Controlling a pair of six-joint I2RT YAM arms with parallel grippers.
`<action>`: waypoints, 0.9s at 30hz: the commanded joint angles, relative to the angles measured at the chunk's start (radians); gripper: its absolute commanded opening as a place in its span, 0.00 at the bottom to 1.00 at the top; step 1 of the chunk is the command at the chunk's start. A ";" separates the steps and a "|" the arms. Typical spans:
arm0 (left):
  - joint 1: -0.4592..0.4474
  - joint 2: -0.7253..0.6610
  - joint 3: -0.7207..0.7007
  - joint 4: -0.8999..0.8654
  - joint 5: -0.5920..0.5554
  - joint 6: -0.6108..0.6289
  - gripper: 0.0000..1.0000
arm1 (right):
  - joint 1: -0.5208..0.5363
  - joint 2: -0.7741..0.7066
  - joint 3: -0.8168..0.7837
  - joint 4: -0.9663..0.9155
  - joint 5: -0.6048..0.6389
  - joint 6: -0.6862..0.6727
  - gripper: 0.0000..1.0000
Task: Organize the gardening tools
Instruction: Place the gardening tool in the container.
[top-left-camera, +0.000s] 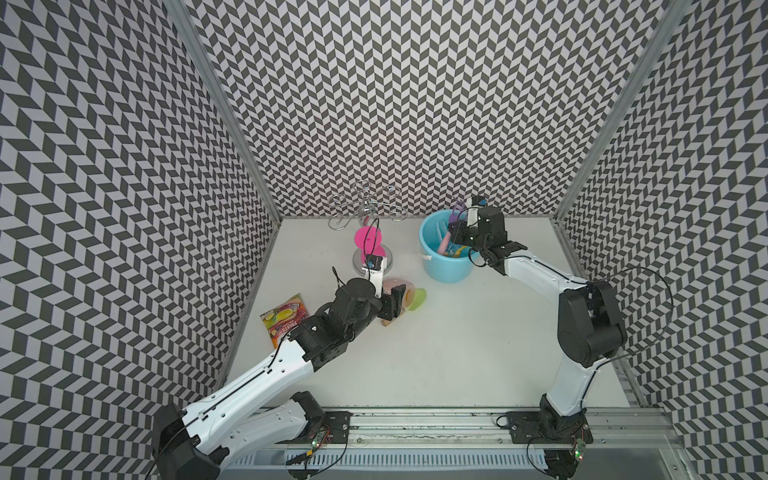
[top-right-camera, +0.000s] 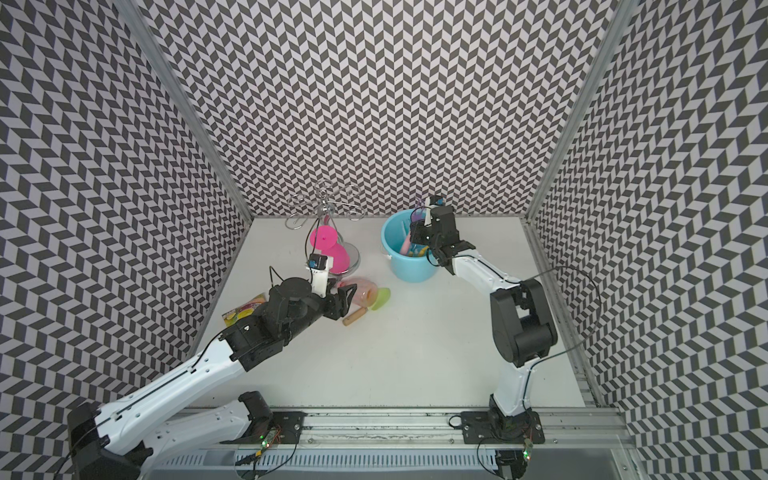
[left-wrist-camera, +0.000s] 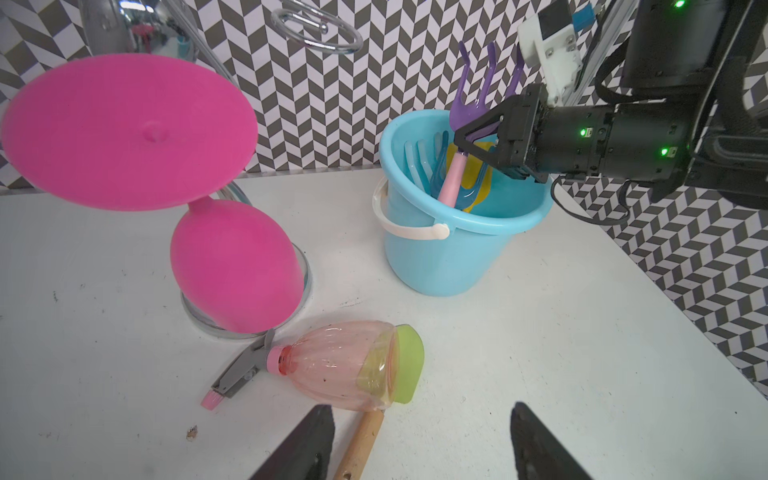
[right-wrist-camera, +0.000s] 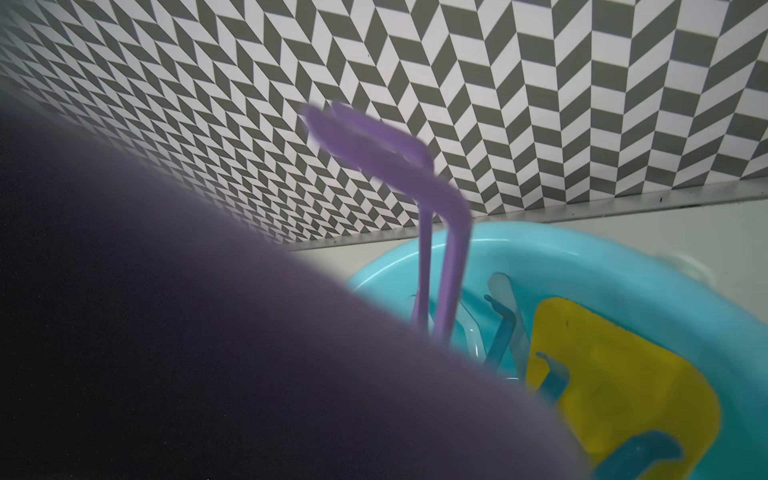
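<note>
Left of the white table's (left-wrist-camera: 540, 332) middle, the translucent pinkish plastic spray bottle (left-wrist-camera: 340, 370) lay on its side. Its grey trigger head pointed at the chrome stand (left-wrist-camera: 198, 322), and its bottom lay over the lime blade of the wooden-handled green trowel (left-wrist-camera: 409, 365). The left gripper (left-wrist-camera: 420, 415) hovered there, jaws well apart, gripping nothing. Farther right, the right gripper (left-wrist-camera: 460, 144) was clamped on the purple plastic fork (left-wrist-camera: 469, 110). The fork stood upright, tines up, pink handle down in the light-blue plastic bucket (left-wrist-camera: 436, 266).
</note>
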 joint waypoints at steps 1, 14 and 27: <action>0.011 -0.002 -0.009 -0.009 -0.002 -0.014 0.69 | 0.004 0.017 0.034 0.038 -0.014 -0.021 0.00; 0.032 -0.002 -0.026 -0.009 0.021 -0.029 0.70 | 0.007 0.064 0.056 0.029 -0.034 -0.017 0.08; 0.044 0.000 -0.037 0.000 0.038 -0.032 0.71 | 0.011 -0.018 0.080 -0.018 0.011 -0.025 0.46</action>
